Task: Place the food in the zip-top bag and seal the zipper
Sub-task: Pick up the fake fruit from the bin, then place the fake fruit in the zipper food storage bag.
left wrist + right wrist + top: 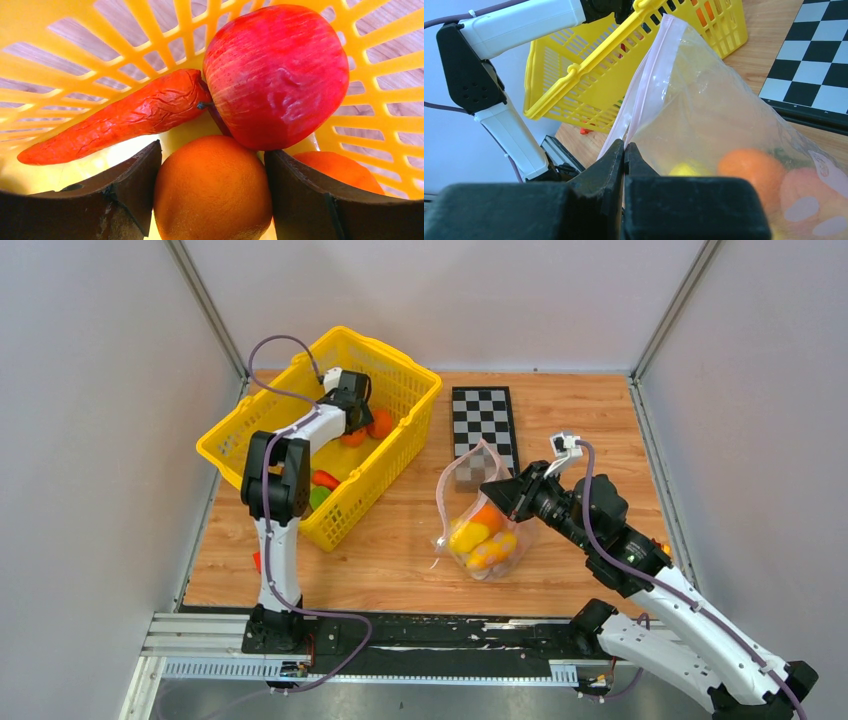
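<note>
My left hand [212, 150] is down inside the yellow basket [300, 370] at the far left of the table [400, 550]. Its fingers [125, 195] stand apart on either side of an orange [212, 190], which fills the gap between them. They lie close against its sides, but I cannot tell whether they already pinch it. Just beyond the orange a red apple [275, 75] leans against the basket wall. A wrinkled orange-red carrot-like piece [125, 120] touches the apple near its stem and stretches off to the left. Another orange piece [340, 167] peeks out behind my right-side finger.

My right hand [624, 147] is pressed together on the zip-top bag [462, 485], pinching it right at the mouth edge. From the pinch the pinkish zipper [649, 75] runs up and away from my fingertips. The bag sits on the table near the middle, between the basket and my right arm, just in front of the checkerboard [485, 420]. Its top rises to my hand while its belly rests on the wood. Through the clear plastic, just beyond my fingers, I see an orange fruit [749, 167] and a yellow piece [686, 169] lying low in the bag
</note>
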